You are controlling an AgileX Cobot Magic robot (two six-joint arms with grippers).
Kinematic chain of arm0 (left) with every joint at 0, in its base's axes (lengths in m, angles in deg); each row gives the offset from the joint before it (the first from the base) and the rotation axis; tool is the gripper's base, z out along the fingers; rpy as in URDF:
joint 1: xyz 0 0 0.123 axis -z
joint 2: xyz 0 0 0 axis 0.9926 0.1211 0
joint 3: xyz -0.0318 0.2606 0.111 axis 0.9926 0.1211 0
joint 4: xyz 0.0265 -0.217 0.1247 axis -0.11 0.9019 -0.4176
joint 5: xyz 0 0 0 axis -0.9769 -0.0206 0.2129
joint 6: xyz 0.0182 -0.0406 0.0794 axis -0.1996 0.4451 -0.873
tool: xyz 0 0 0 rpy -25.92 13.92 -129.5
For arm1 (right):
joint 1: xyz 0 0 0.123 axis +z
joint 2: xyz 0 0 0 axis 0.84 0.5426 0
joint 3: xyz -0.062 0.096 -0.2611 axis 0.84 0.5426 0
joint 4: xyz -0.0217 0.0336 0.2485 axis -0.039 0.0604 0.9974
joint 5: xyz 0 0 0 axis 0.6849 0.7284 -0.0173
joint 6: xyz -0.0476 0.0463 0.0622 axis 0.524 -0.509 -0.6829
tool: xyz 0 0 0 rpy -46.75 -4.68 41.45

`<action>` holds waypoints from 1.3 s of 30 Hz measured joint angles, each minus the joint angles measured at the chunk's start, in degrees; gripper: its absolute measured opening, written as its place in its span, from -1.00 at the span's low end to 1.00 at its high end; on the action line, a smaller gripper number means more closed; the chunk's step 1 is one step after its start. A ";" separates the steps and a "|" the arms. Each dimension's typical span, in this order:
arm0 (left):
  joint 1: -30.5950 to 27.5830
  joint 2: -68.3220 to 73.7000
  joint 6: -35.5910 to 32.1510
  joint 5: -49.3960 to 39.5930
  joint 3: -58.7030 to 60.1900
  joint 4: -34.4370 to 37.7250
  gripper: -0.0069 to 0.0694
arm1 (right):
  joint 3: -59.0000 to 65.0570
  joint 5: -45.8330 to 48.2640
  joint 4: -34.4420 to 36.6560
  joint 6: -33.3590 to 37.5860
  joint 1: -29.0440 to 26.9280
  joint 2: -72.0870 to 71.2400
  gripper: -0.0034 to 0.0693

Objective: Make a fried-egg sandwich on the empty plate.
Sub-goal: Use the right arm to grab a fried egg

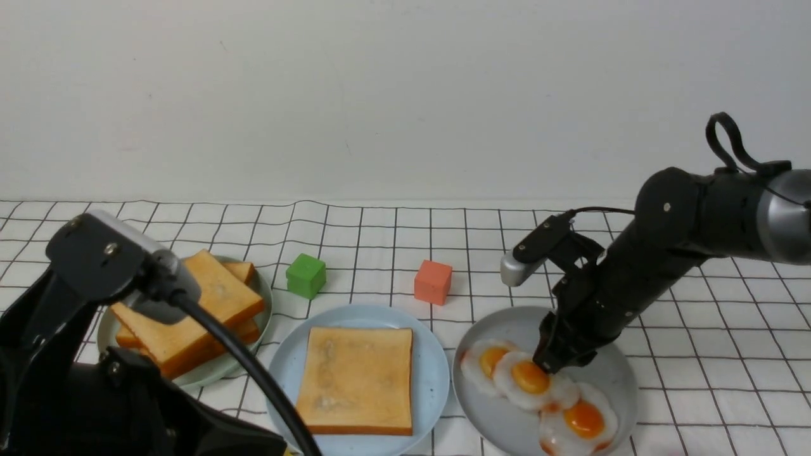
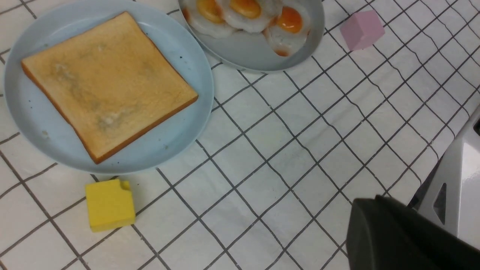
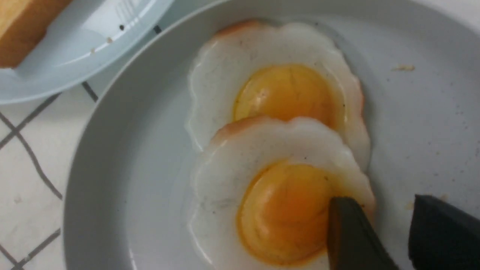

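The desk has a white cloth on it, with thin black lines that make squares. The grey plate sits on the cloth right under the right pincer. The light blue plate sits just beside it, to the pincer's left. The pale green plate is further left again. The orange block is left of the pincer and further back. The green block is further left. The yellow block lies just beside the light blue plate, closer to the robot than the pincer. The pink block lies near the grey plate.
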 joint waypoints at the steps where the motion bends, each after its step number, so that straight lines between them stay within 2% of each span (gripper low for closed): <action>1: 0.00 0.00 0.00 0.01 0.00 0.00 -0.85 | 0.00 -0.06 0.06 0.02 0.00 0.10 -0.33; 5: 0.00 0.00 0.00 -0.21 0.00 0.00 -0.85 | -0.08 -0.02 0.58 0.02 0.00 0.69 -0.83; 8: 0.00 0.00 0.00 -0.21 0.00 0.00 -0.85 | -0.13 0.04 0.70 0.58 0.00 0.69 -0.93; 33: 0.00 0.00 0.00 -0.94 0.00 -0.51 -0.81 | -0.14 2.19 0.73 1.44 0.00 -4.79 -0.93; 36: 0.00 0.00 0.00 -1.27 0.00 -0.56 -0.81 | -0.09 1.72 0.73 1.44 0.00 -4.79 -0.91; 39: 0.00 0.00 0.00 -1.48 0.00 -0.56 -0.80 | -0.09 0.58 0.73 1.44 0.00 -4.79 -0.76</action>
